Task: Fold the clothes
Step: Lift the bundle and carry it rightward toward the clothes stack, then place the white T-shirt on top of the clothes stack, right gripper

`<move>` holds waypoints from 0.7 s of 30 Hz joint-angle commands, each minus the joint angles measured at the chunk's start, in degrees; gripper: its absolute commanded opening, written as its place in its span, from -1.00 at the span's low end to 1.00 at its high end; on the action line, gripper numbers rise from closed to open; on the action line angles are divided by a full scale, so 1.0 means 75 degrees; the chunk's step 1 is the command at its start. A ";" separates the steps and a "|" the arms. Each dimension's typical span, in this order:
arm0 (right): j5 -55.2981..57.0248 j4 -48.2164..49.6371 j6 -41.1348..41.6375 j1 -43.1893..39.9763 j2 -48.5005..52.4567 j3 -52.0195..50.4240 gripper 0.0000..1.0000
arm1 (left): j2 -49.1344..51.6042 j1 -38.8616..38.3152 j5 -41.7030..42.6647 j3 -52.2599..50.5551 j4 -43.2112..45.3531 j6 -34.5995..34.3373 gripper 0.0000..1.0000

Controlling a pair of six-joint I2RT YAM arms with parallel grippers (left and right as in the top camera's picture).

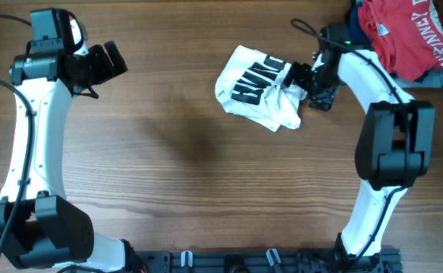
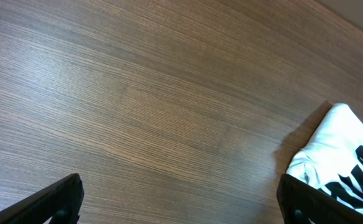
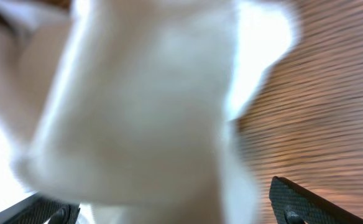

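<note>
The right gripper (image 1: 296, 76) is standing with jaws wide at the edge of the white T-shirt (image 1: 258, 87), and the left gripper (image 1: 111, 61) is hanging wide open, well apart. The shirt is lying crumpled on the table (image 1: 183, 152); it is looking thin, light and floppy, so I would be pinching it at a hem or shoulder corner

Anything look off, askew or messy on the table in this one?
The white T-shirt lies crumpled in an uneven heap rather than flat or folded, with the right tool at its edge. A red garment sits bunched in the far right corner over something blue. Nothing looks damaged or spilled.
</note>
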 commanded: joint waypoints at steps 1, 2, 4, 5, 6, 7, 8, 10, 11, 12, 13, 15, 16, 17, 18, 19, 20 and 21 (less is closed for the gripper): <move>0.0125 0.0166 -0.0096 0.0475 -0.0210 -0.0093 0.96 | 0.0058 0.0035 0.0096 -0.0035 -0.0006 0.0041 0.99; 0.0125 0.0204 -0.0029 0.0571 -0.0210 -0.0093 0.97 | 0.0058 0.0035 0.0096 -0.0035 -0.0003 0.0041 0.99; 0.0262 0.0286 0.0154 0.0764 -0.0184 -0.0108 0.99 | 0.0058 0.0035 0.0096 -0.0035 -0.0006 0.0041 0.99; 0.0481 0.0306 0.0332 0.0866 -0.0169 -0.0131 0.99 | 0.0058 0.0035 0.0096 -0.0035 -0.0006 0.0041 0.99; 0.0670 0.0350 0.0399 0.0933 -0.0137 -0.0166 0.99 | 0.0058 0.0035 0.0096 -0.0035 -0.0006 0.0041 0.99; 0.0828 0.0399 0.0516 0.0985 -0.0099 -0.0198 0.99 | 0.0058 0.0035 0.0096 -0.0035 -0.0009 0.0041 0.99; 0.0956 0.0440 0.0592 0.1032 -0.0050 -0.0221 0.99 | 0.0058 0.0035 0.0096 -0.0035 -0.0009 0.0044 0.99; 0.1026 0.0562 0.0603 0.1058 0.0102 -0.0224 0.98 | 0.0058 0.0035 0.0096 -0.0035 -0.0009 0.0044 0.99; 0.1116 0.0580 0.0731 0.1058 0.0178 -0.0224 0.99 | 0.0058 0.0035 0.0096 -0.0035 -0.0012 0.0044 1.00; 0.1224 0.0571 0.0819 0.1055 0.0227 -0.0227 0.99 | 0.0058 0.0035 0.0096 -0.0035 -0.0015 0.0044 1.00; 0.1323 0.0565 0.0886 0.1055 0.0277 -0.0227 0.99 | 0.0058 0.0035 0.0096 -0.0035 -0.0032 0.0044 0.99; 0.1457 0.0536 0.0921 0.1055 0.0376 -0.0230 0.97 | 0.0058 0.0035 0.0096 -0.0035 -0.0093 0.0044 0.99; 0.1451 0.0536 0.0927 0.1055 0.0434 -0.0230 0.96 | 0.0058 0.0035 0.0093 -0.0035 -0.0122 0.0044 0.99; 0.1445 0.0539 0.0930 0.1058 0.0484 -0.0230 0.91 | 0.0058 0.0035 0.0093 -0.0035 -0.0143 0.0044 1.00; 0.1396 0.0548 0.0927 0.1058 0.0542 -0.0230 0.87 | 0.0058 0.0035 0.0093 -0.0035 -0.0154 0.0044 0.99; 0.1291 0.0580 0.0906 0.1055 0.0609 -0.0230 0.78 | 0.0058 0.0035 0.0093 -0.0035 -0.0175 0.0044 1.00; 0.1119 0.0644 0.0813 0.1058 0.0682 -0.0230 0.58 | 0.0058 0.0035 0.0093 -0.0035 -0.0181 0.0044 1.00; 0.0784 0.0825 0.0641 0.1058 0.0769 -0.0265 0.33 | 0.0058 0.0035 0.0093 -0.0035 -0.0181 0.0044 0.99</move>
